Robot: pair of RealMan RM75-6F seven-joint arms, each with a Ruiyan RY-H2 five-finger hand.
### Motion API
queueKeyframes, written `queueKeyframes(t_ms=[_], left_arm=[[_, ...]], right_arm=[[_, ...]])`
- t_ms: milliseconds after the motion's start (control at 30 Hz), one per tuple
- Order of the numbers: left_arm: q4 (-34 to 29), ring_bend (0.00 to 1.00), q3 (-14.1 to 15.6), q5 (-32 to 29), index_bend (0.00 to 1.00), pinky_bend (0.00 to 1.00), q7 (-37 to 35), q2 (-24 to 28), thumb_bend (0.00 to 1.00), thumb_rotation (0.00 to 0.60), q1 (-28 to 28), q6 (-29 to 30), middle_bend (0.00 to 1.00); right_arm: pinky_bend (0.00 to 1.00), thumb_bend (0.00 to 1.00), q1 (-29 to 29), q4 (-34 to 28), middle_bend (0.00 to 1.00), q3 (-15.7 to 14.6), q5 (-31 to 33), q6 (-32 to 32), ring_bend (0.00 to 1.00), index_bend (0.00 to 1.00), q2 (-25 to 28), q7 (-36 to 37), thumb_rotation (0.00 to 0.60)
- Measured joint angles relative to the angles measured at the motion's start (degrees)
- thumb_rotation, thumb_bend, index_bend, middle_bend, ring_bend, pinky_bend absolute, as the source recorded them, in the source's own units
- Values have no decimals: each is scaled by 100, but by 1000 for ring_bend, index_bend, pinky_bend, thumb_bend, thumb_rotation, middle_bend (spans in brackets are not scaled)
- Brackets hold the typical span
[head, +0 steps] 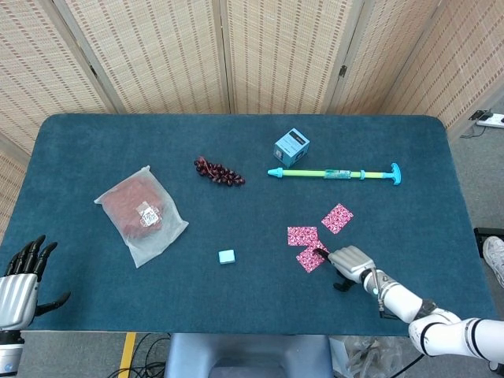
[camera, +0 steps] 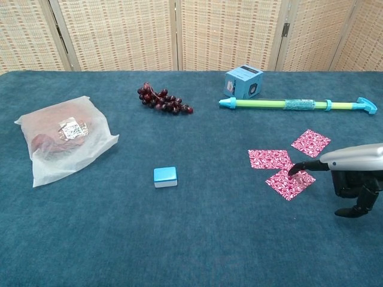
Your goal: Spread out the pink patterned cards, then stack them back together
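Three rectangular pink patterned cards are lying flat on the right half of the dark blue felt-covered table (camera: 197, 239): a far card (camera: 311, 143) well apart to the right, a middle card (camera: 269, 158), and a near card (camera: 290, 183) touching the middle one's near corner. The near card is being pressed by one extended fingertip (camera: 294, 171) of the right hand (head: 351, 261), while the other fingers are being kept curled under, grasping nothing. The spreading step is judged to be under way. Light downward pressure is being called for, so that the thin, stiff-looking card is slid over the napped cloth without being buckled or dragging its neighbour along.

Farther off, a light blue cardboard cube box (camera: 243, 82) and a long green and cyan plastic pump tube (camera: 296, 105) are lying at the far side. A bunch of dark red grapes (camera: 163, 100), a small light blue rectangular block (camera: 165, 176) and a crinkled translucent plastic bag with reddish contents (camera: 63, 140) are resting to the left. The left hand (head: 20, 285) is being held off the near left edge, fingers released and apart.
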Motion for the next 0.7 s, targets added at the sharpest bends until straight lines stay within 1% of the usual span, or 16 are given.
queueKeyframes(t_ms=[200, 333, 467, 700], left_arm=[[6, 46, 4, -8, 138, 151, 0, -1, 184, 600, 0, -12, 43], [2, 46, 2, 11, 138, 151, -2, -10, 184, 600, -11, -13, 43], [-7, 46, 4, 21, 138, 151, -3, -11, 185, 600, -12, -8, 43], [-11, 46, 16, 8, 138, 151, -15, 10, 184, 600, 16, 12, 43]], right_arm=[[1000, 385, -58, -273, 976, -116, -89, 27, 1000, 39, 244, -30, 600], [1000, 385, -104, -346, 976, -103, -132, 167, 1000, 39, 302, -40, 600], [1000, 385, -119, -227, 976, -55, -133, 287, 1000, 39, 209, -133, 600], [1000, 385, -36, 131, 972, 17, 105, 173, 1000, 39, -90, -205, 600]])
